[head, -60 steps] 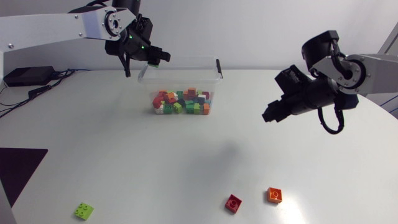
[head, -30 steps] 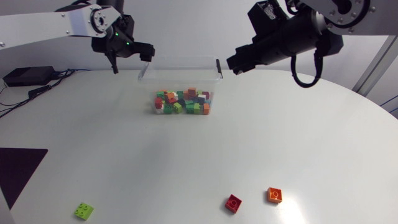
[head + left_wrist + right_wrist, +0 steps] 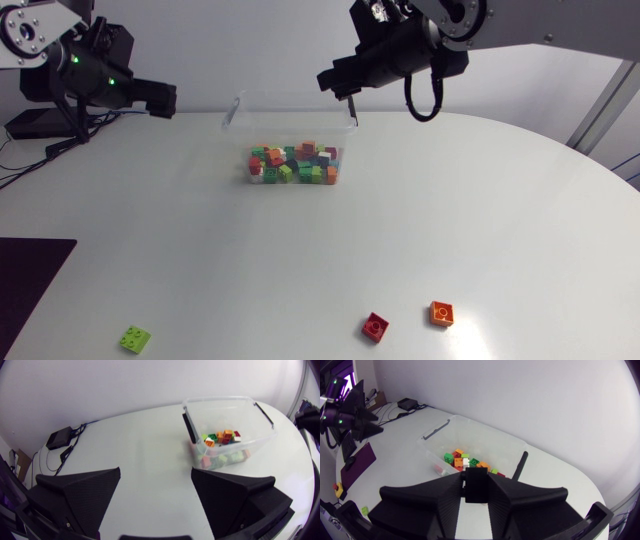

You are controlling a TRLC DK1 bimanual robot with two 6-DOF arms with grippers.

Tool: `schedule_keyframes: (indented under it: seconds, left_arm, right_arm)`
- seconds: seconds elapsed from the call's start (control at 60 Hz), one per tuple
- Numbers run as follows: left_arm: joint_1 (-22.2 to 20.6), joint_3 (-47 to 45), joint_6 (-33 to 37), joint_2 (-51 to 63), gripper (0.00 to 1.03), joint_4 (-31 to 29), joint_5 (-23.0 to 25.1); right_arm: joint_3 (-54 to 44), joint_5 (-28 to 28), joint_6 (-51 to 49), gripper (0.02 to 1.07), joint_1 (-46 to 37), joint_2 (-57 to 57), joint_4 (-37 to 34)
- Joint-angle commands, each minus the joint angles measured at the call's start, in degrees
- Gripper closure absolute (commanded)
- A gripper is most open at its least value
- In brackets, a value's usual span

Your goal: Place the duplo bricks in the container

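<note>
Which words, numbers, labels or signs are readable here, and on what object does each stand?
No text is readable.
The container, the bricks inside it, and the loose green brick, red brick and orange brick show no legible print; any marks on studs are too small.
</note>
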Motion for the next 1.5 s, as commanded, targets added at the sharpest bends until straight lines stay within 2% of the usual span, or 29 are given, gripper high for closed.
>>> schedule_keyframes:
  seconds: [0.0, 0.433, 0.683, 0.867, 0.9, 0.95, 0.967, 0.983, 1.033, 1.183, 1.3, 1.483]
  left_arm:
    - [1.08, -4.75, 3.11, -2.91, 0.05, -1.36, 0.76]
    - [5.65, -22.42, 12.61, -11.26, 0.05, -4.70, 2.34]
    - [4.51, -28.92, 14.89, -15.56, 0.05, -6.90, 2.25]
    - [3.80, -30.59, 16.65, -16.53, 0.05, -11.47, 2.25]
    - [3.54, -30.77, 17.09, -16.62, 0.05, -12.70, 2.25]
    - [2.92, -31.21, 17.18, -16.62, 0.05, -14.55, 2.25]
    - [2.48, -31.38, 17.44, -16.62, 0.05, -15.95, 2.25]
    - [2.22, -31.47, 17.62, -16.71, 0.05, -16.57, 2.25]
    - [1.34, -31.65, 18.05, -16.97, 0.05, -18.85, 2.25]
    - [-0.68, -32.97, 17.79, -17.23, 0.06, -24.83, 2.25]
    - [-1.91, -36.75, 16.38, -16.79, 0.06, -25.18, 1.99]
    - [-1.38, -40.35, 15.42, -14.51, 0.06, -25.71, 0.49]
  right_arm:
    - [2.80, 0.38, 1.47, 0.81, 0.46, 3.20, 1.27]
    - [11.59, 2.14, 1.38, 0.81, 1.25, 13.58, 5.31]
    - [12.47, 2.23, 1.38, 0.81, 0.29, 17.53, 10.41]
    - [14.93, 3.99, 1.03, 0.80, -0.50, 21.05, 13.13]
    - [15.89, 4.43, 0.94, 0.78, -0.59, 21.84, 13.22]
    - [18.27, 5.22, 0.94, 0.50, -1.12, 23.51, 12.08]
    - [19.15, 5.39, 0.94, 0.34, -1.29, 24.03, 11.38]
    - [19.32, 5.57, 0.94, 0.24, -1.38, 24.03, 11.20]
    - [19.06, 5.92, 1.03, 0.05, -1.56, 23.59, 10.94]
    - [13.96, 6.45, 1.20, 0.06, -2.00, 18.15, 10.94]
    - [7.46, 6.53, 1.38, 0.06, -2.09, 11.47, 11.02]
    - [-5.46, 6.45, 1.47, 0.06, -1.56, -0.14, 11.20]
